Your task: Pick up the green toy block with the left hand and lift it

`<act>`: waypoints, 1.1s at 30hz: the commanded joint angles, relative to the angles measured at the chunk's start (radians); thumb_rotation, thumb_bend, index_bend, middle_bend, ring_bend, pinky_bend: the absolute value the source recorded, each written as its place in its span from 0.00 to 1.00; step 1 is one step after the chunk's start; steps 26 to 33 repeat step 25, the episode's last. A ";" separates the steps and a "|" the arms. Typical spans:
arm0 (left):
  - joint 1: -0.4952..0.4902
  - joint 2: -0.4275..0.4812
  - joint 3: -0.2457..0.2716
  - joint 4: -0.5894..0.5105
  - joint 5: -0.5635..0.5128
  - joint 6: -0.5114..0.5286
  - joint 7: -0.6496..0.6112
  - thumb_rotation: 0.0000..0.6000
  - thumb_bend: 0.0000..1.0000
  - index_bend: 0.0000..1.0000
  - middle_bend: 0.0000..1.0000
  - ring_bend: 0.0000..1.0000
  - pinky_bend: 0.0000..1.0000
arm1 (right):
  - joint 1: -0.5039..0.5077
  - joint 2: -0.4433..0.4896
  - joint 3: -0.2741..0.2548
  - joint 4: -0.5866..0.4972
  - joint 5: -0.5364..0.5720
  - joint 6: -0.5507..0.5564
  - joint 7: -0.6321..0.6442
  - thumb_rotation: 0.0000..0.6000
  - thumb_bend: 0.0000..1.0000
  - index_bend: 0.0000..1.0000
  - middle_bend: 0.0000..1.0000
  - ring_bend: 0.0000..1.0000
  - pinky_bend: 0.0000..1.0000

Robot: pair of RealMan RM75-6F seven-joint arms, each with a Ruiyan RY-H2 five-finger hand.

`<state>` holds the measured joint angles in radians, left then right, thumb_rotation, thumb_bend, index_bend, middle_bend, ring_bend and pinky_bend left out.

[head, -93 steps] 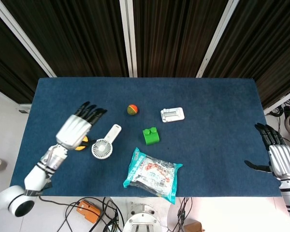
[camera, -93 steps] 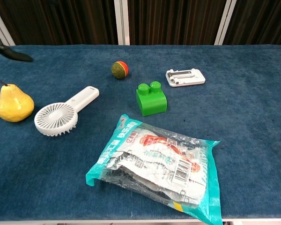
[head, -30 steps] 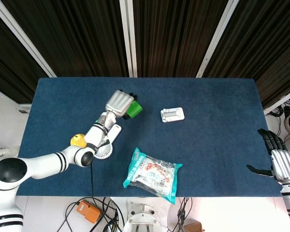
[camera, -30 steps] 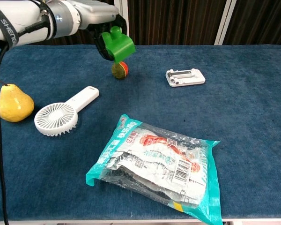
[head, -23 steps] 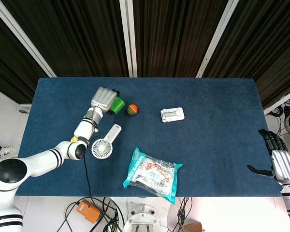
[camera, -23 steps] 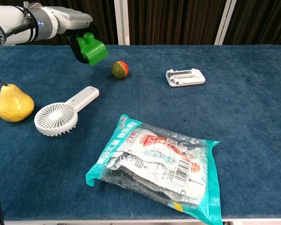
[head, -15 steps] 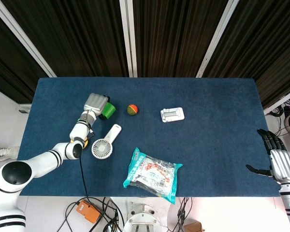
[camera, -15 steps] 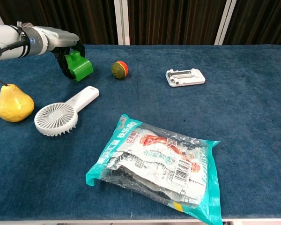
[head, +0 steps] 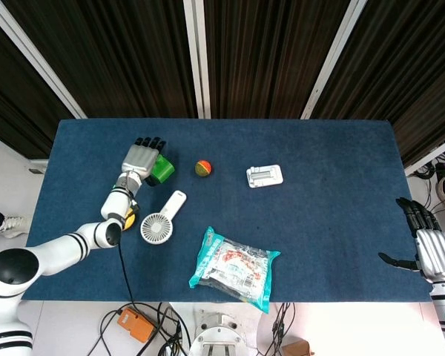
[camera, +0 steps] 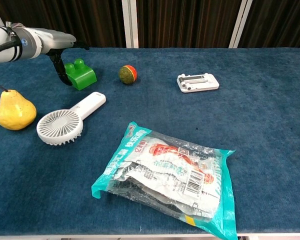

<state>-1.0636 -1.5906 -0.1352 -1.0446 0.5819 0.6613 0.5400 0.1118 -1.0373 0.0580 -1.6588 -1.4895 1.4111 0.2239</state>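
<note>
The green toy block (camera: 80, 74) sat on the blue tabletop (camera: 270, 105), studs up, at the far left side just beyond the handle of the white handheld fan (camera: 67, 120) and well left of the small red-and-green ball (camera: 128, 74). The left hand (head: 140, 157) hovered just beside it with its fingers (camera: 60, 69) spread and released, one dark fingertip reaching down beside the block's left face, so nothing was gripped and the block's weight rested on the cloth. The right hand (head: 428, 248) lay apart at the far right edge, fingers loosely extended and holding nothing, clear of the work. A yellow pear (camera: 14, 111) and a snack packet (camera: 170, 175) sat nearer the front.
</note>
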 commanded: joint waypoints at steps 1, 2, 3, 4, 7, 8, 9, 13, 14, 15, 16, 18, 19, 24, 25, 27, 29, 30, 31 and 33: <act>0.083 0.116 -0.046 -0.172 0.062 0.160 -0.095 1.00 0.03 0.00 0.01 0.02 0.06 | -0.002 0.003 0.001 0.007 0.001 0.002 0.009 1.00 0.13 0.11 0.13 0.00 0.14; 0.118 0.157 -0.049 -0.228 0.085 0.215 -0.120 1.00 0.03 0.00 0.01 0.02 0.06 | -0.002 0.004 0.002 0.012 0.003 0.002 0.015 1.00 0.13 0.11 0.13 0.00 0.14; 0.146 0.187 -0.049 -0.272 0.102 0.256 -0.136 1.00 0.03 0.00 0.02 0.02 0.06 | -0.003 0.004 0.002 0.016 0.006 0.000 0.019 1.00 0.13 0.11 0.13 0.00 0.14; 0.175 0.219 -0.044 -0.316 0.121 0.295 -0.149 1.00 0.03 0.00 0.02 0.02 0.06 | -0.002 0.002 0.002 0.022 0.008 -0.002 0.022 1.00 0.13 0.11 0.13 0.00 0.14; 0.282 0.315 -0.008 -0.444 0.198 0.440 -0.182 1.00 0.03 0.00 0.04 0.02 0.06 | 0.002 -0.008 0.003 0.044 0.016 -0.017 0.034 1.00 0.13 0.11 0.13 0.00 0.14; 0.316 0.339 0.007 -0.478 0.226 0.484 -0.191 1.00 0.03 0.00 0.04 0.02 0.06 | 0.004 -0.012 0.004 0.051 0.019 -0.022 0.037 1.00 0.13 0.11 0.13 0.00 0.14; 0.352 0.361 0.023 -0.509 0.254 0.528 -0.203 1.00 0.03 0.00 0.04 0.03 0.06 | 0.006 -0.017 0.006 0.057 0.020 -0.024 0.040 1.00 0.13 0.11 0.13 0.00 0.14; 0.511 0.425 0.107 -0.611 0.392 0.720 -0.252 1.00 0.03 0.02 0.06 0.03 0.06 | 0.009 -0.035 0.016 0.075 0.012 -0.007 0.043 1.00 0.13 0.11 0.13 0.00 0.14; 0.541 0.432 0.127 -0.621 0.425 0.755 -0.258 1.00 0.03 0.02 0.06 0.03 0.06 | 0.010 -0.036 0.017 0.075 0.008 -0.002 0.041 1.00 0.13 0.11 0.13 0.00 0.14; 0.581 0.436 0.152 -0.626 0.463 0.795 -0.270 1.00 0.03 0.02 0.06 0.03 0.06 | 0.010 -0.037 0.019 0.074 0.001 0.004 0.035 1.00 0.13 0.11 0.13 0.00 0.14; 0.608 0.438 0.169 -0.625 0.489 0.820 -0.279 1.00 0.03 0.02 0.06 0.03 0.06 | 0.011 -0.036 0.019 0.072 -0.003 0.009 0.029 1.00 0.13 0.11 0.13 0.00 0.14; 0.657 0.439 0.202 -0.615 0.537 0.857 -0.298 1.00 0.03 0.02 0.06 0.04 0.06 | 0.011 -0.032 0.020 0.064 -0.013 0.018 0.018 1.00 0.13 0.11 0.13 0.00 0.14; 0.689 0.435 0.218 -0.606 0.558 0.879 -0.310 1.00 0.03 0.02 0.06 0.03 0.05 | 0.011 -0.031 0.020 0.059 -0.019 0.023 0.010 1.00 0.13 0.11 0.13 0.00 0.14; 0.800 0.416 0.252 -0.587 0.612 0.965 -0.334 1.00 0.03 0.03 0.06 0.04 0.05 | 0.019 -0.028 0.019 0.042 -0.030 0.019 -0.016 1.00 0.13 0.11 0.13 0.00 0.14; 0.822 0.412 0.257 -0.587 0.624 0.985 -0.331 1.00 0.03 0.03 0.06 0.04 0.05 | 0.022 -0.026 0.020 0.037 -0.027 0.014 -0.015 1.00 0.13 0.11 0.13 0.00 0.14; 0.822 0.412 0.257 -0.587 0.624 0.985 -0.331 1.00 0.03 0.03 0.06 0.04 0.05 | 0.022 -0.026 0.020 0.037 -0.027 0.014 -0.015 1.00 0.13 0.11 0.13 0.00 0.14; 0.822 0.412 0.257 -0.587 0.624 0.985 -0.331 1.00 0.03 0.03 0.06 0.04 0.05 | 0.022 -0.026 0.020 0.037 -0.027 0.014 -0.015 1.00 0.13 0.11 0.13 0.00 0.14; 0.822 0.412 0.257 -0.587 0.624 0.985 -0.331 1.00 0.03 0.03 0.06 0.04 0.05 | 0.022 -0.026 0.020 0.037 -0.027 0.014 -0.015 1.00 0.13 0.11 0.13 0.00 0.14; 0.822 0.412 0.257 -0.587 0.624 0.985 -0.331 1.00 0.03 0.03 0.06 0.04 0.05 | 0.022 -0.026 0.020 0.037 -0.027 0.014 -0.015 1.00 0.13 0.11 0.13 0.00 0.14; 0.822 0.412 0.257 -0.587 0.624 0.985 -0.331 1.00 0.03 0.03 0.06 0.04 0.05 | 0.022 -0.026 0.020 0.037 -0.027 0.014 -0.015 1.00 0.13 0.11 0.13 0.00 0.14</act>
